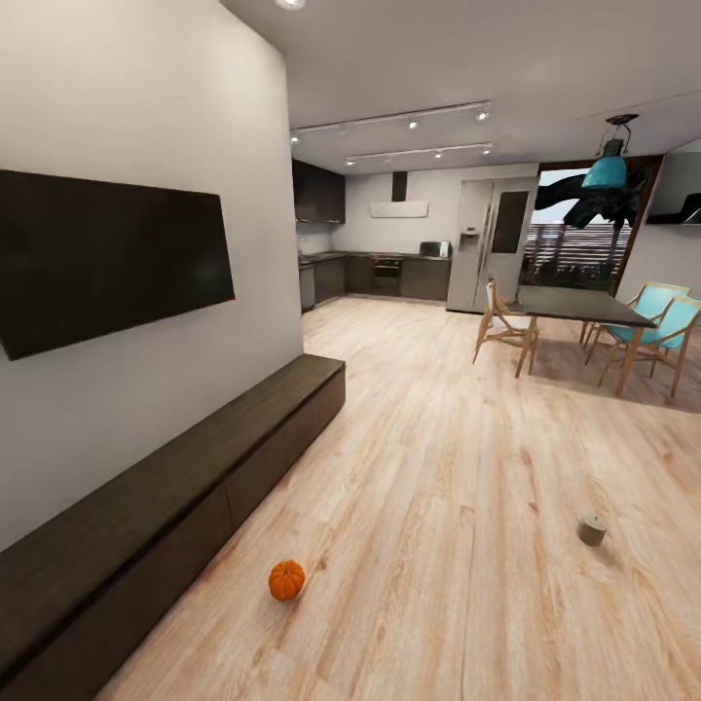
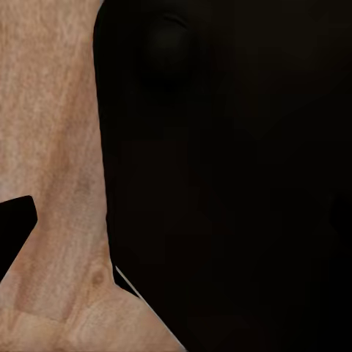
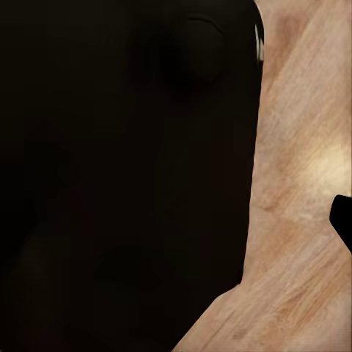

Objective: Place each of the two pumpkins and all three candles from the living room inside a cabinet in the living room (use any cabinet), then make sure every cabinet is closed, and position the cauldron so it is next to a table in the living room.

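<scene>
Could not tell the state of either gripper: both wrist views gave mostly a dark mass against wood floor (image 2: 51, 132), no fingers made out, nothing seen held. No arm seen in the head view.

Outward from there: one pumpkin (image 1: 286, 579) lay on the floor just beside the front face of the cabinet (image 1: 146, 516), near its closer end, upright, stem up. One candle (image 1: 591, 529) stood on the floor well apart from the pumpkin, out in the open room, far from the cabinet. Cabinet fronts looked all closed, nothing on its top. TV (image 1: 107, 255) hung on the wall above it. Dining table (image 1: 584, 307) with chairs, and the kitchen behind, were far off and not part of the job.

Judged as an approach stage, nothing stowed yet as far as seen. Probably best to go for the pumpkin first, being closest to the cabinet. Worth stopping the base short enough to leave room for a drawer front to swing or slide open. Should come down from above, fingers astride the ribs, since a round body could roll off at a sideways nudge. Candle next, then the rest.
</scene>
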{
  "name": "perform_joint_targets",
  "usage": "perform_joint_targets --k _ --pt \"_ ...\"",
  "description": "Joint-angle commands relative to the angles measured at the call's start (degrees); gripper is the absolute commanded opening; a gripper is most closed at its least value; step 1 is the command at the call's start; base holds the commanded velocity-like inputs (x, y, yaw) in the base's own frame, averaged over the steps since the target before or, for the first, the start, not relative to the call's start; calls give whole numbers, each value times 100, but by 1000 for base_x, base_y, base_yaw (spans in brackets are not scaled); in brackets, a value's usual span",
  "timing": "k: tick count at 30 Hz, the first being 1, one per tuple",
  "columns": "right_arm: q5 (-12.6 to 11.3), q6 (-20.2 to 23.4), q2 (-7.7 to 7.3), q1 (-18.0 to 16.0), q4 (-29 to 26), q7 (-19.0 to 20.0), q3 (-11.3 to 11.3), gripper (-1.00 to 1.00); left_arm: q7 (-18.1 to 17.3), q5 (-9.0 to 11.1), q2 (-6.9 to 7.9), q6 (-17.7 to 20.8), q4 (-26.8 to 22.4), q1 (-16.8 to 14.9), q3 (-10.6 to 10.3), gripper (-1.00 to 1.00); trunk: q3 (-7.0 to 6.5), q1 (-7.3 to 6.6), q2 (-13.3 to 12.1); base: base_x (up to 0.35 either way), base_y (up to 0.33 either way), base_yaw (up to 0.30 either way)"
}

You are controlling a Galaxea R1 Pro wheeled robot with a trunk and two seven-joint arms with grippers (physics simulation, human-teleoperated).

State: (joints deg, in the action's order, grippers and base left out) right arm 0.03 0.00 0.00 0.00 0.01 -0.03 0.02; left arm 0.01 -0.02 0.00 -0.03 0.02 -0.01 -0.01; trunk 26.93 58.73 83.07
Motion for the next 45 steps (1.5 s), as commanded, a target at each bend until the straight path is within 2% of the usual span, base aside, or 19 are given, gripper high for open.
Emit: perform_joint_targets --k 1,6,10,17,30,45 --pt "24 -3 0 33 32 -30 18 100 8 -17 33 -30 31 33 -10 100 0 0 1 0 0 0" --pt "9 -13 29 81 195 -31 1 100 -8 -24 29 -60 193 66 -31 100 0 0 1 0 0 0" --pt "7 -17 120 80 124 -25 -9 100 -15 -30 12 -33 62 56 -58 100 0 0 1 74 0 0" --pt "6 -17 154 80 106 -24 -10 100 -10 -11 9 -43 -164 54 -46 100 0 0 1 97 0 0" --pt "-11 -26 126 80 105 -24 -19 100 -10 -50 9 -57 -266 54 -61 100 1 0 1 4 0 -19" --pt "6 -35 81 80 105 -31 -21 100 -10 -77 14 -67 -266 54 -94 100 52 0 1 0 0 -225"
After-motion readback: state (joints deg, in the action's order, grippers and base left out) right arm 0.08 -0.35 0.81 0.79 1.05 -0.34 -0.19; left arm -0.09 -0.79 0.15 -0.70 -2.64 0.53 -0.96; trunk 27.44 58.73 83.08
